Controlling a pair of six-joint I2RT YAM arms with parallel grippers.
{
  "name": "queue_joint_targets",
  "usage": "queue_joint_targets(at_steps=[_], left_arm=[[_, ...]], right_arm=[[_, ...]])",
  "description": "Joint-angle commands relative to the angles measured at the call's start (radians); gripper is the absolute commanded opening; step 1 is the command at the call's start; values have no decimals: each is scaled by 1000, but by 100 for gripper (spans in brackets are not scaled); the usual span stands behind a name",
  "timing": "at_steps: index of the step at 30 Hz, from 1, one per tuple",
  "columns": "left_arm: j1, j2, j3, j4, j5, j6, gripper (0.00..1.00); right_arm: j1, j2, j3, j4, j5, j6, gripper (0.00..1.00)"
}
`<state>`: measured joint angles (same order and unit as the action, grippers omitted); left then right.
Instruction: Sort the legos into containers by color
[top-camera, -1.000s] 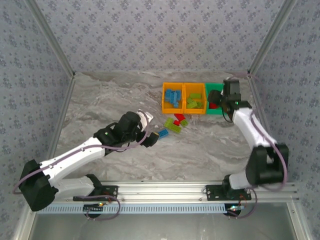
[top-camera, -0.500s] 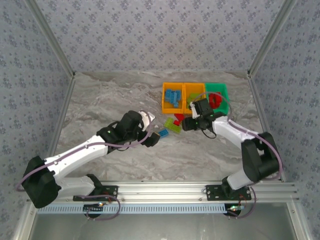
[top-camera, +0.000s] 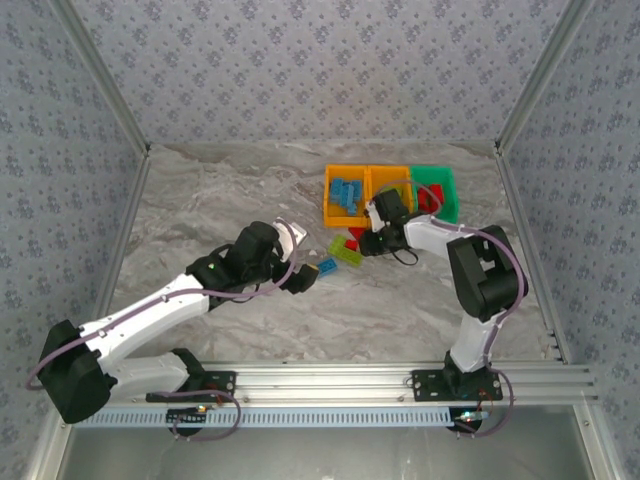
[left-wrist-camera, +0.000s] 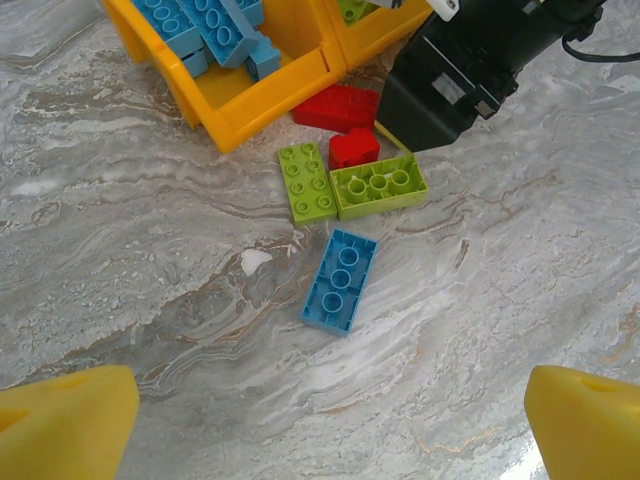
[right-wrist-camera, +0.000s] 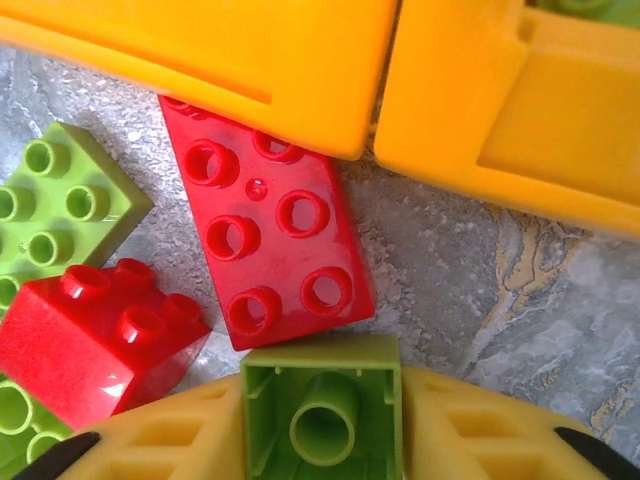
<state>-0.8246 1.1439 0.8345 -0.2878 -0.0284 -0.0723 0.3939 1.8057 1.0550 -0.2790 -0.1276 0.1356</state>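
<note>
Pinching lime brick, right gripper hemmed by red bricks, orange bins; left gripper spread near blue brick.

Blue, lime, red legos loose just before three adjoining, partly filled containers.

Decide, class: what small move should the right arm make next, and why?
Probably lift straight up: the right gripper is closed around a lime green brick, low among the loose bricks beside the middle orange bin holding green ones.
</note>
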Motion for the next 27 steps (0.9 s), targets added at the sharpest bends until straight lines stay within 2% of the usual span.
queue_joint_targets(at_steps=[1,6,9,12,15,20,25,27], left_arm=[[3,-4,-5,1,-6,12,99],[3,2,-2,16,1,17,99],[3,13,2,28,5,13,99],[2,28,11,29,8,-17,99],[3,49,17,17,1,-52,99],[3,82,17,1,-22,-118,99],[3,146,41,-10,-76,-188,98],[3,182,60,-24,-64,-189,97]], right_arm=[[-6,-85,-43,-17,24,19,35],[-20,-318,-88,16,141,83,28],[-64,-356,-55,91,241,115,28],[-124,-266,49,126,270,123,28],[-165,-124,221,81,254,113,28],[-184,73,451,-27,195,120,36],[-182,115,520,-77,171,157,55],[-181,90,505,-88,172,158,56]])
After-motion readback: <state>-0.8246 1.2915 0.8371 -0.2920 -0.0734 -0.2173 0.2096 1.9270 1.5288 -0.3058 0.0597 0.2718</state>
